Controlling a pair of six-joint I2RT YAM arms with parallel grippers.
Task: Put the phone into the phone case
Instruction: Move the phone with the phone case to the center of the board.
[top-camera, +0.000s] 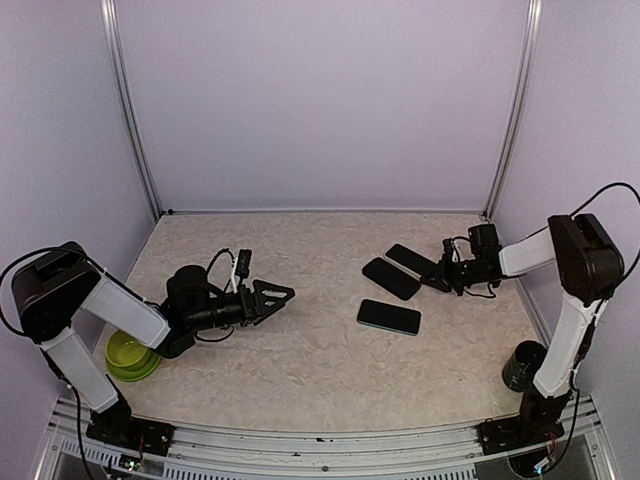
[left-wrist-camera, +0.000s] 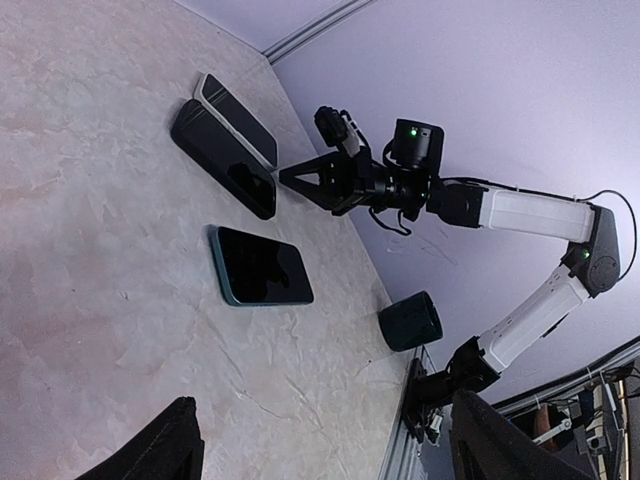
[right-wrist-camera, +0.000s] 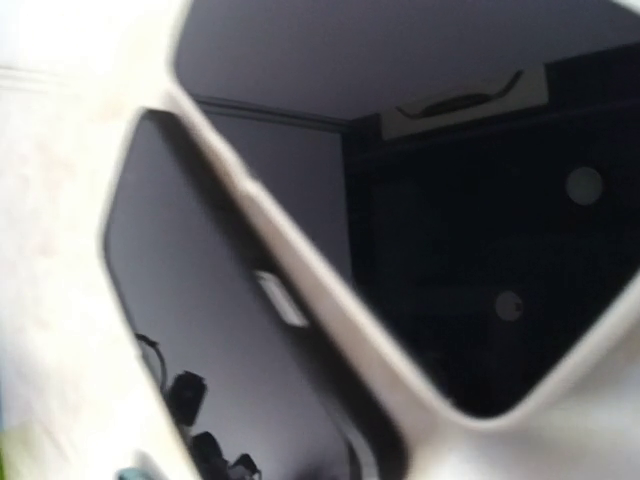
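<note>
- While the left arm crouches low over the table (top-camera: 300, 380) in the top external view, its elbow folded back by a green bowl (top-camera: 125, 356), the left gripper (top-camera: 283, 298) points right with its jaws spread and nothing between them.
- From the far side the right arm stretches level, and the right gripper (top-camera: 438, 277) noses up to a pale-edged slab (top-camera: 410, 259). Whether it grips is not visible here.
- Just beside that slab lies a black slab (top-camera: 391, 278). Which of the two is the case cannot be told.
- Near both, toward the arms, a teal-edged phone (top-camera: 389, 316) lies flat, screen up, touched by neither arm.
- Pale mottled sheeting covers the table, with lilac walls and metal corner posts (top-camera: 130, 110) around it.
- A dark cup (top-camera: 522, 365) stands by the right arm's base, its contents not visible.
- Seen from the left wrist, the left gripper (left-wrist-camera: 325, 435) hangs released, its black fingers (left-wrist-camera: 165, 450) wide apart at the frame's lower edge.
- Beyond them lie the teal-edged phone (left-wrist-camera: 260, 267), then the black slab (left-wrist-camera: 222, 158) and the pale-edged slab (left-wrist-camera: 240, 120) side by side.
- At their end sits the right gripper (left-wrist-camera: 290, 180), and the dark cup (left-wrist-camera: 410, 320) stands near the table's edge.
- At the right wrist, blurred glossy dark panels (right-wrist-camera: 210, 330) with pale rims fill the frame, and no fingers can be made out.
</note>
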